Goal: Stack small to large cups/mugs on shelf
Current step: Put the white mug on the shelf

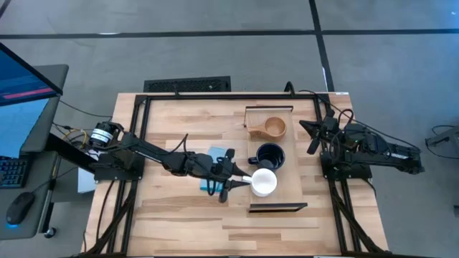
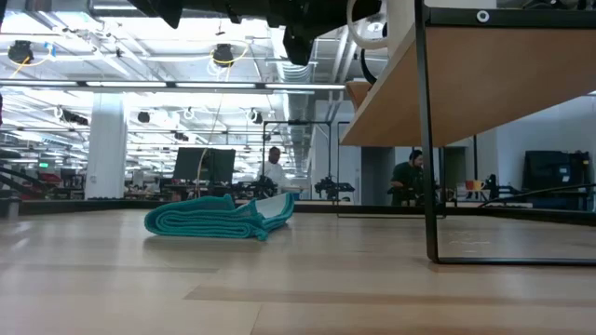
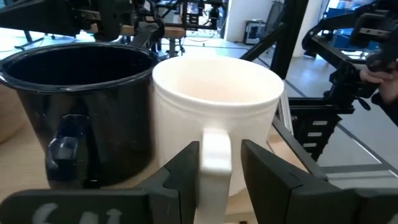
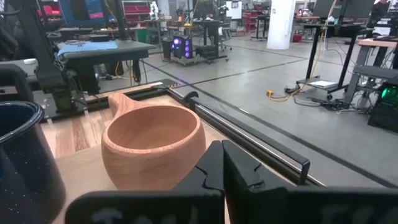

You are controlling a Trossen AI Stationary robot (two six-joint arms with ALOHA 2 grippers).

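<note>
A: Cups, three in all, stand on the shelf (image 1: 287,183), a light-wood board raised above the slatted tabletop (image 1: 165,222). Reading left to right: folded blue cloth (image 1: 215,159) on the tabletop; left gripper (image 1: 240,180) at the shelf's near edge; white mug (image 1: 263,181); navy mug (image 1: 270,156) just beside it; wooden cup (image 1: 271,128) farther along the board; right gripper (image 1: 310,136) off the far side.

B: State of the fingers?

A: In the left wrist view, the left fingers (image 3: 180,171) stand either side of the white mug's handle (image 3: 214,163), partly closed about it, with the mug upright on the board. The right fingers are pressed together, empty, facing the wooden cup.

B: Handling?

A: The white mug looks rigid, glazed, probably slippery and breakable; its handle offers the surest hold. The wooden cup likely weighs least and has a stubby side handle.

B: Room to move?

A: White and navy mugs nearly touch, so lateral clearance is slight. Dark brackets (image 1: 277,208) close the shelf's short ends. The space over the mugs is open.
</note>
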